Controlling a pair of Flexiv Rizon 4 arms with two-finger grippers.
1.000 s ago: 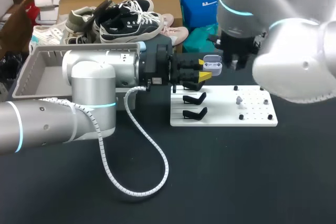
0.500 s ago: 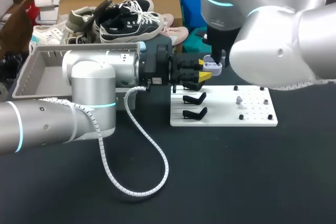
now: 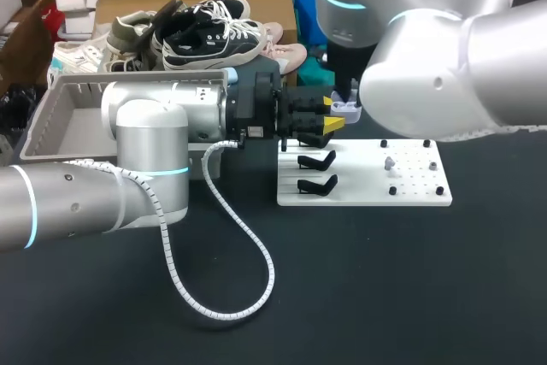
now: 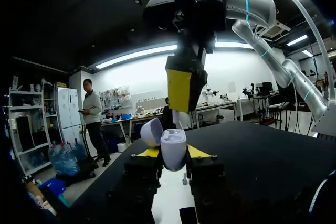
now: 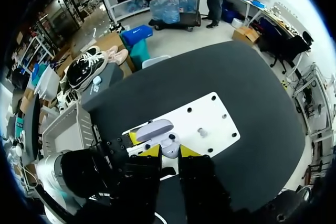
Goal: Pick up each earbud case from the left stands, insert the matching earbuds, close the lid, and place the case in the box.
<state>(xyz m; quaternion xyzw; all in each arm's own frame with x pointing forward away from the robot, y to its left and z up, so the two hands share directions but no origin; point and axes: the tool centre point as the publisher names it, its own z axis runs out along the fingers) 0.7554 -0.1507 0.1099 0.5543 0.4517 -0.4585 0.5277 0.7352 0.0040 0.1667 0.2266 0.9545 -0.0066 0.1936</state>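
Nearest, on the black table [image 3: 385,297], lies a white pegged board [image 3: 367,187]. Over its far edge the left gripper [image 3: 332,114] clamps a pale lilac plastic earbud case [image 4: 173,148] (lid open). Right gripper [image 5: 164,151] hangs directly above; its grip is unclear.

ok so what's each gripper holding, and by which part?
Left gripper holds the open earbud case by the sides of its base. Right gripper, just above it: cannot tell.

The right arm [image 3: 427,83] hides part of the earbud case [image 3: 345,108].
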